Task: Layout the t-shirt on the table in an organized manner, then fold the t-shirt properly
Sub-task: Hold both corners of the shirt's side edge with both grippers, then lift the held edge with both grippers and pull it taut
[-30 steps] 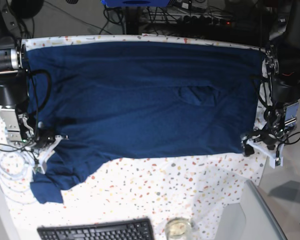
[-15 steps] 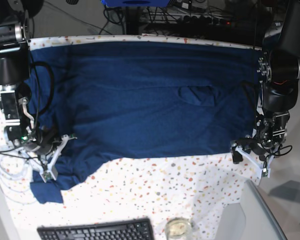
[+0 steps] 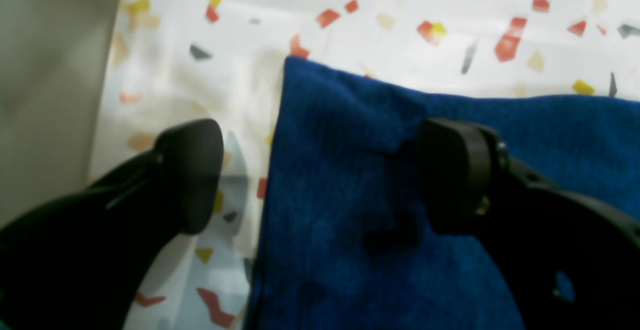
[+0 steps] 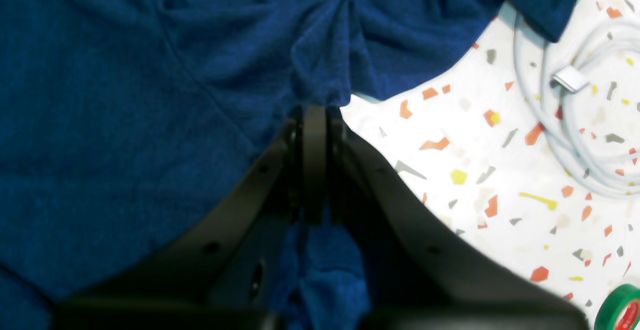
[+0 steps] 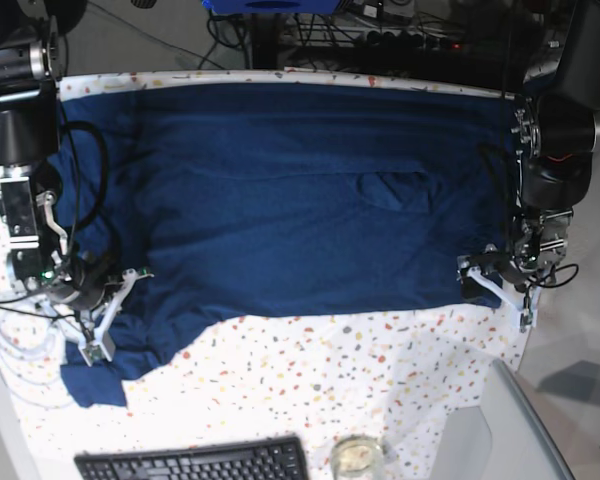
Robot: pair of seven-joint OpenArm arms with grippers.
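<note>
Speckled table carrying navy t-shirt spread flat across its far half, left gripper spread wide astride shirt's corner edge, right gripper clenched on bunched sleeve fabric, white cable coiled nearby

T-shirt lies spread on table, keyboard in front.

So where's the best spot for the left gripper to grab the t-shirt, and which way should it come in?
Probably the near corner of the t-shirt, where the hem meets the side edge. The open left gripper already straddles that edge, one finger over the table, the other over fabric. The corner lies flat with bare cloth beside it, so coming from above and closing across the edge should pinch it.
</note>
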